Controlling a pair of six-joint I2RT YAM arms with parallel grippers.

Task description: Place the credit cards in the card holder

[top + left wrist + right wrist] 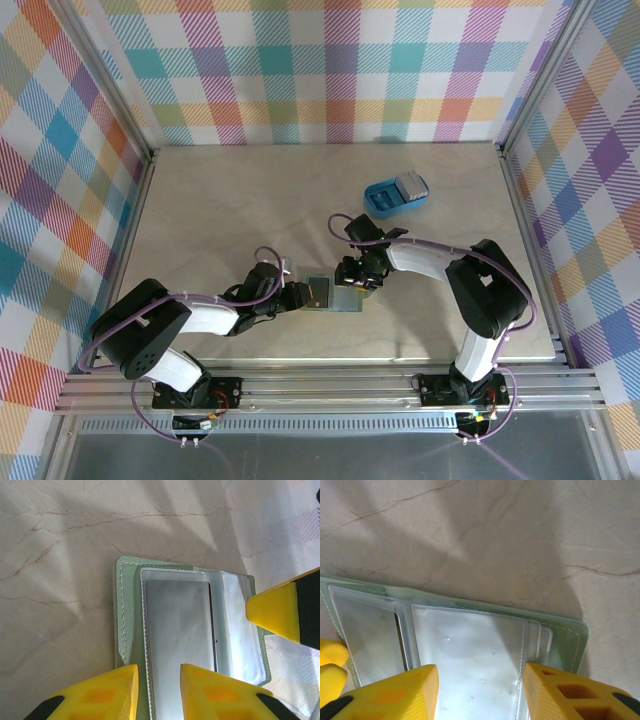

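Card holder: We see the green card holder (pixel 345 303) lying open and flat on the table (pixel 250 200), near the front edge, in the middle between the two arms.
Inside of it: From the left wrist camera, the card holder (pixel 124 630) has a green edge with stitches and shiny clear pockets. From the right wrist camera, the same card holder (pixel 570 640) shows more clear pockets side by side.
Grey card: We see a grey card (pixel 180 640) sitting under the clear pocket on the left half. Its near end goes off the bottom of the picture, so we cannot tell if it is all the way in. From above it looks like a dark patch (pixel 320 291).
Left gripper: The left gripper (pixel 159 680) is low over the left half of the card holder. Its jaws are a little apart. The stitched edge and the grey card show in the gap. We see nothing pinched between them. From above it is at the left end of the card holder (pixel 298 297).
Right gripper: The right gripper (pixel 480 680) is over the right half. Its jaws are wide apart, with a clear pocket showing below the gap. One of its yellow fingers (pixel 275 612) pokes in at the right of the left wrist picture. From above it is at the far right corner of the card holder (pixel 358 280).
Blue tray: A blue tray (pixel 380 200) sits farther back on the right, well apart from the card holder.
White card: A grey-white card (pixel 411 186) lies in the blue tray.
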